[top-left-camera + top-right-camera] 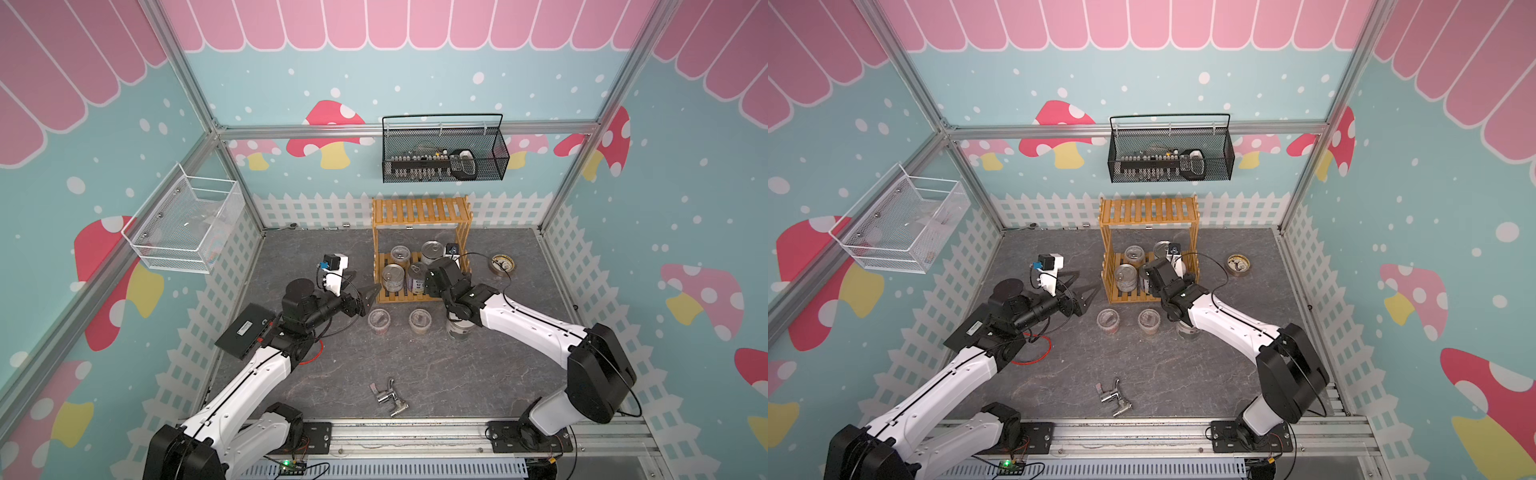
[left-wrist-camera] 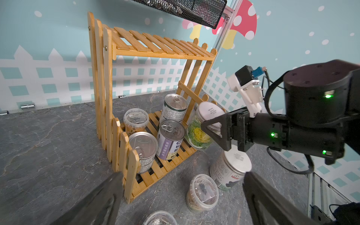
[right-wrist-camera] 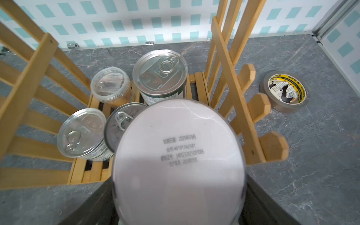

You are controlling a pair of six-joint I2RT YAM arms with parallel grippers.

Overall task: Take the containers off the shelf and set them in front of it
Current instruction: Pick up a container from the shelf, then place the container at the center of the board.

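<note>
The task is less than half done, as far as the views show. Three containers stand on the desk [image 1: 457, 374] at 6 o'clock from the shelf [image 1: 422, 212]: the first clear tub [image 1: 379, 321], the second clear tub [image 1: 419, 320] and the printed jar [image 2: 230, 167] with a white lid, all upright. The upper tier of the shelf is bare. On the lower tier four containers wait: the third tub [image 2: 136, 118] at the 11 o'clock corner, the back tin [image 2: 175, 107] next to it, and the front tin [image 2: 143, 148] and the purple-label tin [image 2: 170, 138] in the row toward 6 o'clock. Each of them stands with its long axis vertical and its lid up. A fifth one, the green-filled jar [image 2: 196, 134], is at the 3 o'clock end of the lower tier. The right pincer [image 3: 178, 181] grips it, with one finger on each side near the white lid. This jar is not upright: its long axis leans, the lid is tipped out toward about 5 o'clock and faces the right wrist camera, and the bottom is low by the front slats. Whether the bottom touches the slats cannot be told. The left pincer [image 1: 368, 281] is spread wide and holds nothing; it is near the shelf's side rail, at 8 o'clock from the shelf. By this count five containers are left to set down, one of them already in the grip.
</note>
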